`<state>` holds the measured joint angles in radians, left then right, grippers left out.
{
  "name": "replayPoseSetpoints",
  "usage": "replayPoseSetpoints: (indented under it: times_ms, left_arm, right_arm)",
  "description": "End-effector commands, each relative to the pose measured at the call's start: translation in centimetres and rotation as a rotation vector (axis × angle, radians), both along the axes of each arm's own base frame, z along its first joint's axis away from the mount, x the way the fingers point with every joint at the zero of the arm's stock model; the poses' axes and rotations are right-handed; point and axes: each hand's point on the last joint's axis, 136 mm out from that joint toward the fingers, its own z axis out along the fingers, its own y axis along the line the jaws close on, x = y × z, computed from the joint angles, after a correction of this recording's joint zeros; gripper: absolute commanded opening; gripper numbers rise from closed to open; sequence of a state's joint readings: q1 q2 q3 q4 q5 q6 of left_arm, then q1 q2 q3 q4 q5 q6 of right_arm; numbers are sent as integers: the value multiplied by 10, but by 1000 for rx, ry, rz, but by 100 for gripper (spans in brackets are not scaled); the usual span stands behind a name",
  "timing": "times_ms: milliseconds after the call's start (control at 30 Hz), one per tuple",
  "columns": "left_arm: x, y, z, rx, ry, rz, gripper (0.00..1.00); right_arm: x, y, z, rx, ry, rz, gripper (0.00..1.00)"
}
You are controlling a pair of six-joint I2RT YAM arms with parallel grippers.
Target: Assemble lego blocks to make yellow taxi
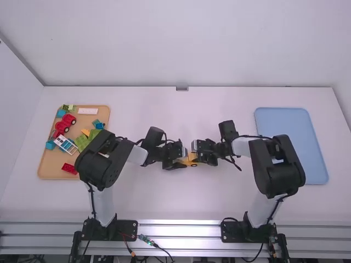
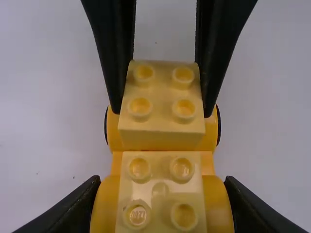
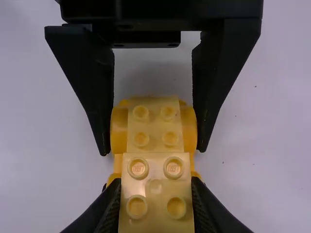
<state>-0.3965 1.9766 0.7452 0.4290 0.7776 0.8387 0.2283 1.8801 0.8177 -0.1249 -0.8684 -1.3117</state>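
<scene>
Near the table's middle, my left gripper (image 1: 184, 160) and my right gripper (image 1: 197, 159) face each other across a small yellow-orange car (image 1: 192, 159). In the left wrist view, the left gripper (image 2: 163, 189) is shut on the rounded orange sides of the car body (image 2: 107, 201), beside a pale yellow studded brick (image 2: 160, 177). The right gripper (image 3: 155, 188) is shut on the pale yellow brick (image 3: 154, 170) at the car's other end, above its wheels. Both yellow bricks lie in line on the orange body.
An orange-tan tray (image 1: 50, 170) at the left holds several blocks, among them a red car piece (image 1: 62, 126), green blocks (image 1: 81, 142) and a red brick (image 1: 69, 169). The left arm partly overlaps its right side. A blue tray (image 1: 290, 123) lies at the right, partly behind the right arm.
</scene>
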Motion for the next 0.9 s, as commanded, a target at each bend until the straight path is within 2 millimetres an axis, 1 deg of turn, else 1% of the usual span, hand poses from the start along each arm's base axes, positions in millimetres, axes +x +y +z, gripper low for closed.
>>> replayPoseSetpoints:
  times_ms: [0, 200, 333, 867]
  left_arm:
    - [-8, 5, -15, 46, 13, -3, 2]
    - [-10, 4, -14, 38, 19, -11, 2]
    - [-18, -1, -9, -1, 9, -74, 2]
    - [-17, -1, -8, -4, 11, -66, 2]
  right_arm:
    - [-7, 0, -4, 3, 44, 0, 0]
    - [-9, 1, -3, 8, 50, 10, 0]
    - [-10, 1, -3, 8, 54, 11, 0]
    - [-11, 4, -3, 12, 59, 14, 0]
